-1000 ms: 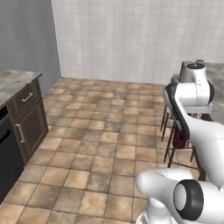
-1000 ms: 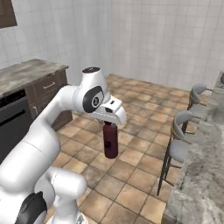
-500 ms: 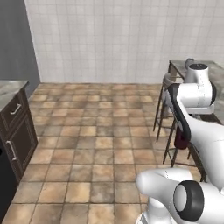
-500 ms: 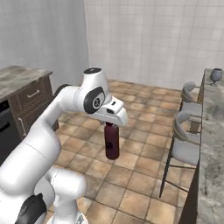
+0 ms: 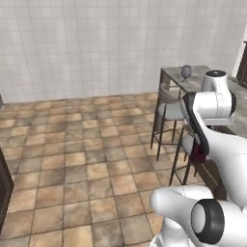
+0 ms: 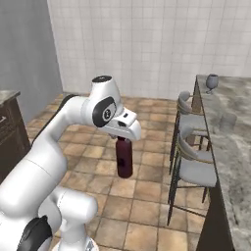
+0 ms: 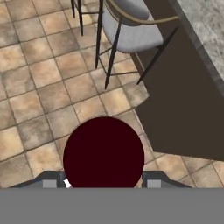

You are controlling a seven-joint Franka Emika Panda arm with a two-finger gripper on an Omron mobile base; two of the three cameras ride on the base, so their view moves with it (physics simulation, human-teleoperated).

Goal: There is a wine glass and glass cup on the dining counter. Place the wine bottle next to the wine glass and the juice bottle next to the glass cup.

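My gripper is shut on the neck of the juice bottle, a stout dark-red bottle hanging upright over the tiled floor. From the hand view its round maroon top sits between my fingertips. In the left base view the juice bottle peeks out behind my arm. The dining counter runs along the right. The wine glass stands at its far end, also the wine glass in the left base view. The glass cup stands nearer on the same top. The wine bottle is out of view.
Two grey bar stools stand along the counter's floor side, between the bottle and the stone top; one stool lies just ahead of the hand. A dark cabinet stands at the left. Tiled floor spreads out to the left.
The whole picture has swung: the base has turned, so the dining counter with its glasses now fills more of the right side. The bottle stays held in the gripper.
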